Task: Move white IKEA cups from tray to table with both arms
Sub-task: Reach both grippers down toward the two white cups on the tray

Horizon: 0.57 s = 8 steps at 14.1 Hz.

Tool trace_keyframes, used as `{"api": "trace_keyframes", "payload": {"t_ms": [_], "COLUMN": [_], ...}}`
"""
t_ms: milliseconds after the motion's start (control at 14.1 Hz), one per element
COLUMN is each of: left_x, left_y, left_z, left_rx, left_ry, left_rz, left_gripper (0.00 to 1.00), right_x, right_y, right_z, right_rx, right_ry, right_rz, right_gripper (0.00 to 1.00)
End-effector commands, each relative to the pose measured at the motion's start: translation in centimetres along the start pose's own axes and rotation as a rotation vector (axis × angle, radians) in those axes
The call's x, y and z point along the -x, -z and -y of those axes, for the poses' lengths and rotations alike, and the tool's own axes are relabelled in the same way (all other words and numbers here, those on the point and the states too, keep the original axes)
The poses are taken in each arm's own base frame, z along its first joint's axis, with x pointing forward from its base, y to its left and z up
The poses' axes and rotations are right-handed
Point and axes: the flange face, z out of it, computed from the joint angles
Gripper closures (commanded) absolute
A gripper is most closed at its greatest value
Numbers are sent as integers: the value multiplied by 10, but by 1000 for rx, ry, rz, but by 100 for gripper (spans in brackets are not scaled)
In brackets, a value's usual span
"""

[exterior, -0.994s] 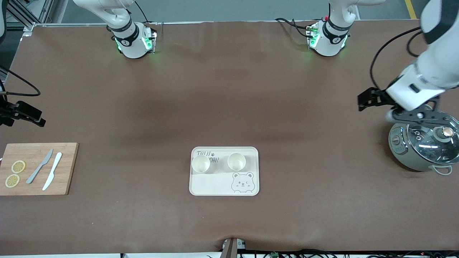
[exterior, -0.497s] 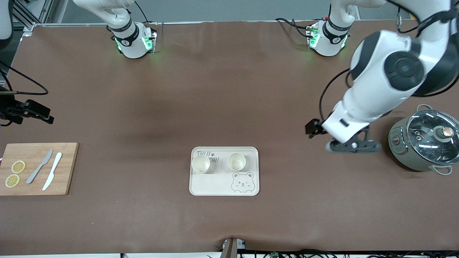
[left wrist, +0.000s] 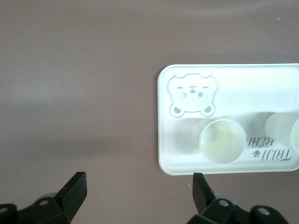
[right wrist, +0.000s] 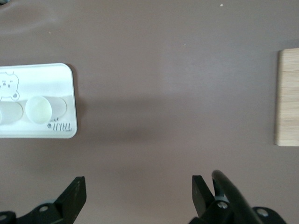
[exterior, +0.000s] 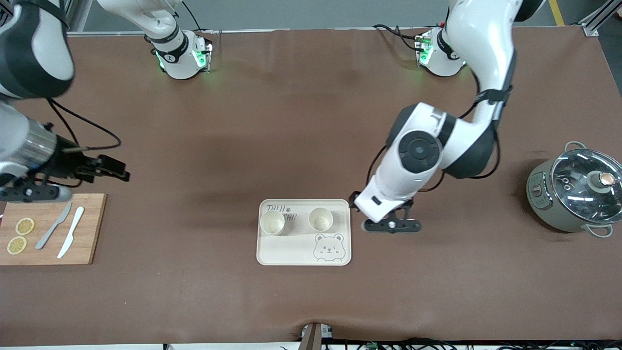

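Two white IKEA cups (exterior: 272,222) (exterior: 320,219) stand upright and empty, side by side on the cream bear tray (exterior: 282,250) at the table's middle. My left gripper (exterior: 391,226) is open and empty over the bare table just beside the tray, toward the left arm's end. In the left wrist view my left gripper (left wrist: 138,189) shows one cup (left wrist: 222,141) close by and the other (left wrist: 285,126) partly cut off. My right gripper (exterior: 29,193) is open and empty over the bare table between the cutting board and the tray. In the right wrist view my right gripper (right wrist: 138,191) shows both cups (right wrist: 39,108) (right wrist: 9,114) farther off.
A wooden cutting board (exterior: 92,228) with two lemon slices (exterior: 24,226), a grey knife (exterior: 53,226) and a white knife (exterior: 71,232) lies at the right arm's end. A grey-green pot (exterior: 573,194) with a glass lid stands at the left arm's end.
My left arm has swung from over the pot to beside the tray. My right arm has come in from the table's end toward the cutting board. The cups have not moved.
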Motion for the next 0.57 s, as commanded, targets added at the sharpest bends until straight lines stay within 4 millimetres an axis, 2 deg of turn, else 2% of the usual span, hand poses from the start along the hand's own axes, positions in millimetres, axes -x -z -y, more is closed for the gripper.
{"api": "trace_keyframes", "payload": {"t_ms": [0,213,284,426,497], "left_x": [-4,-1,-1,8,8], "left_y": [-26,-68,-77,-95,-100], "left_z": [-23,-38,-40,-57,-60], "left_rx": [16,27,35,43,52], "left_ry": [18,30,39,42,58], "left_rz": [-36,-50,-60,-67,-81], "left_gripper": [0,0,0,0,0], "right_x": [-10,-15,-16,-20,-19], "right_y": [-33,-79,-94,-124,-139], "right_z": [43,91,104,122,139], "right_rx": [-8,10,17,19,19], "right_ry": [-37,-62,-64,-81,-88], "right_rz": [-12,-19,-19,-31,-36], "right_gripper": [0,0,0,0,0]}}
